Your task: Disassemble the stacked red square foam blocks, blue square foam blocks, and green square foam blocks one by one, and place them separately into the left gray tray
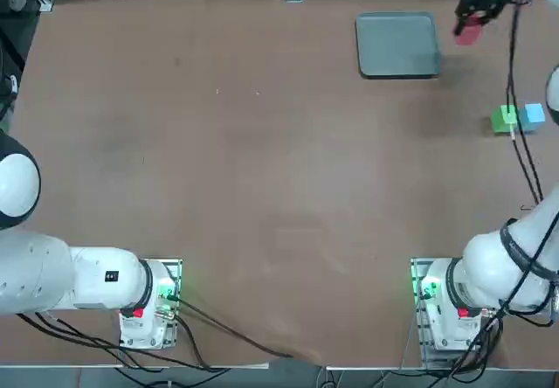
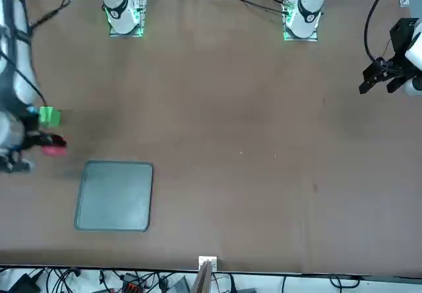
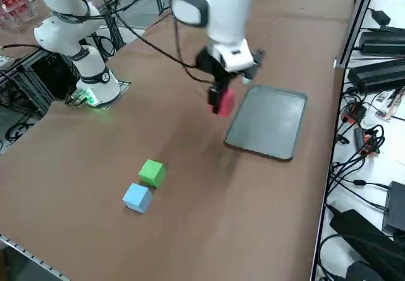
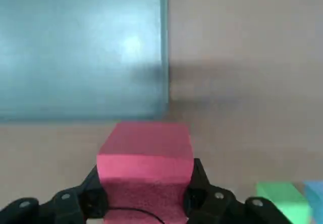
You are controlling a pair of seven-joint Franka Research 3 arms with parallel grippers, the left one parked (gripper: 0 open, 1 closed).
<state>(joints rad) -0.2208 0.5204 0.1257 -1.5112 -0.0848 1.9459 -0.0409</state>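
Tray (image 1: 398, 45): nothing in it, lying flat on the counter (image 1: 262, 169). Right tool (image 4: 145, 199) had the red cube (image 4: 145, 158) clamped between its fingers, lifted above the counter just beside the tray, on the green cube's side. Green cube (image 3: 152, 173) and blue cube (image 3: 137, 197) sat outside the tray, well apart from it, close beside each other on the counter.
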